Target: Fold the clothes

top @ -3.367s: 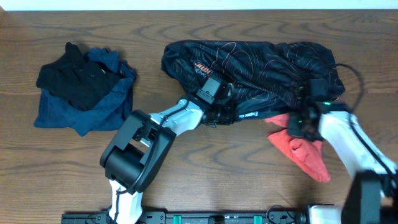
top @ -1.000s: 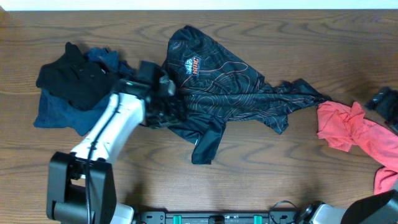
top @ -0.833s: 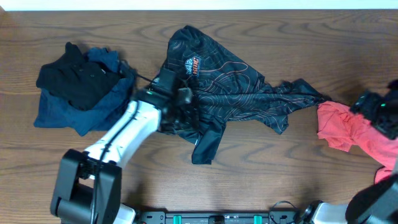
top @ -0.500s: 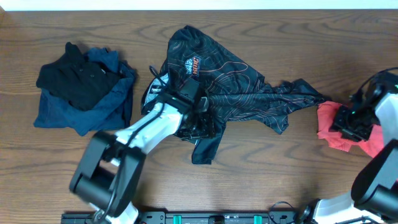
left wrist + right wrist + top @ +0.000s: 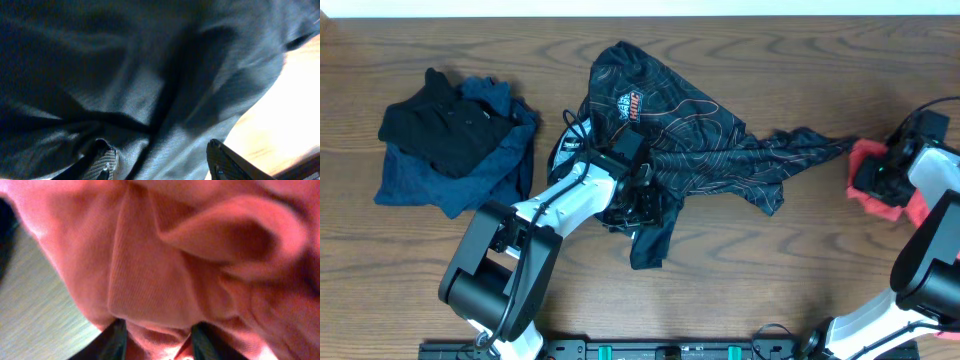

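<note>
While right claw [image 5: 160, 336] releases red cloth [image 5: 165, 270], jersey [image 5: 690, 130] crumpled

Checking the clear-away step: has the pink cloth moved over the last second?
Yes. The pink cloth has bunched up and shifted right, farther from the dark clothes pile at far left.
</note>
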Controlling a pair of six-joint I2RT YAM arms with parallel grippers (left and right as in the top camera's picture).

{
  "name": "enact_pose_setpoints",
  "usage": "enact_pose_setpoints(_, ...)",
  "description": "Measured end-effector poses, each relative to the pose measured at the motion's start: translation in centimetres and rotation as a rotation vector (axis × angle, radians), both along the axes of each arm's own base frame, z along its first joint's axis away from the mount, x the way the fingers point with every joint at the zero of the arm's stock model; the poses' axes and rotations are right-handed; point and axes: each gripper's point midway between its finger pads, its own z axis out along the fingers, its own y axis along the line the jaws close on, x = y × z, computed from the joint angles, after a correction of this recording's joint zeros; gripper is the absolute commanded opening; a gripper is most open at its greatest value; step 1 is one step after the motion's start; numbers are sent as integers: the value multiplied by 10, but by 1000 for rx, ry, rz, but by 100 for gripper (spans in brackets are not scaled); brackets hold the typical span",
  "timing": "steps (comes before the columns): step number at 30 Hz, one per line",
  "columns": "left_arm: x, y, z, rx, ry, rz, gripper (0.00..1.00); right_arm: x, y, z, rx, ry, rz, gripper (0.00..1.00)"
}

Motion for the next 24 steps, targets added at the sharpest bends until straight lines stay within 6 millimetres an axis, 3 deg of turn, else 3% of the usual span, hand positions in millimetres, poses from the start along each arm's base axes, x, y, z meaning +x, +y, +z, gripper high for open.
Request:
enact_pose_setpoints(5,-6,5,0,18,30,3,61,-9,-63,17,-123,-3,-193,58)
enact_pose_setpoints(9,-9,16,-1,42,63,27,64,-16,-108,53,-156,-34,-346,65)
enact_pose_setpoints(12,-7,29,-2,61,84,54,68,-9,-122,83,-149,-74,-376,69)
enact_pose_setpoints(16,0,41,0,65,65,59,75,5,-100,106,-76,-87,-314,72)
enact_pose_setpoints(24,14,45,8,77,-62,-14,84,21,-15,105,50,-5,-128,77)
